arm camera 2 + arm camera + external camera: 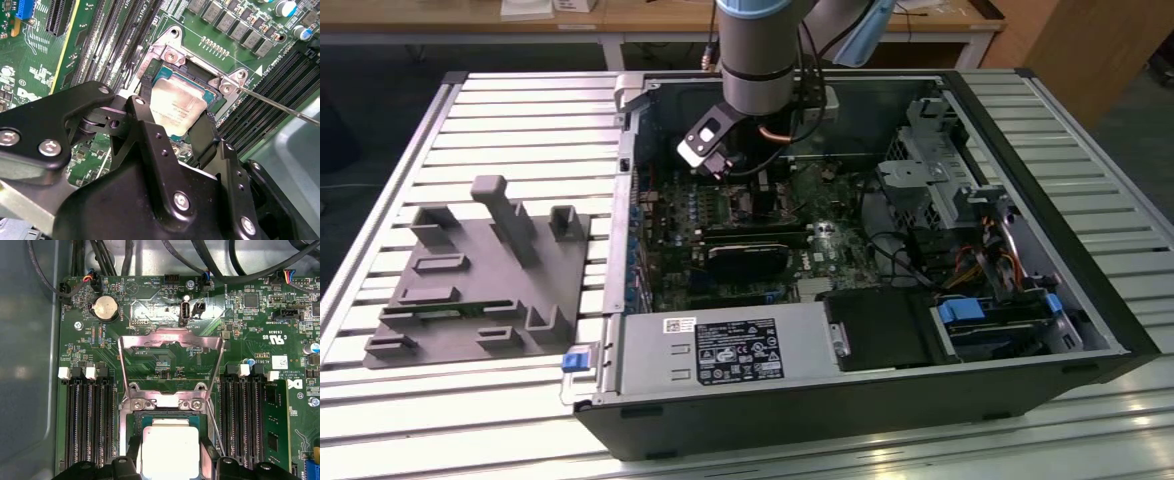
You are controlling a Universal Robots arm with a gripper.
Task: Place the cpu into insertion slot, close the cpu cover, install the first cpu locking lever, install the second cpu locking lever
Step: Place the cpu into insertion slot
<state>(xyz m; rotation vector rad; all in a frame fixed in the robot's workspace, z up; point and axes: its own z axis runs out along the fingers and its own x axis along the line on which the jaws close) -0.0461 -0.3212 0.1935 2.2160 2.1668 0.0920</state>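
Note:
In both wrist views the cpu, a flat square chip with a pale silver top, lies level in the insertion slot on the green board. My gripper straddles it, one black finger on each of two opposite sides and just clear of its edges. The cpu cover, a silvery frame, stands flipped open beyond the slot. A thin wire locking lever sticks out sideways, unlatched. In the exterior view the gripper reaches down inside the open computer case and hides the slot.
Long black memory slots flank the socket closely. Black cables hang beyond the board. The case holds a drive cage, a power supply and wiring on the exterior view's right. A grey fixture plate lies on the slatted table at the left.

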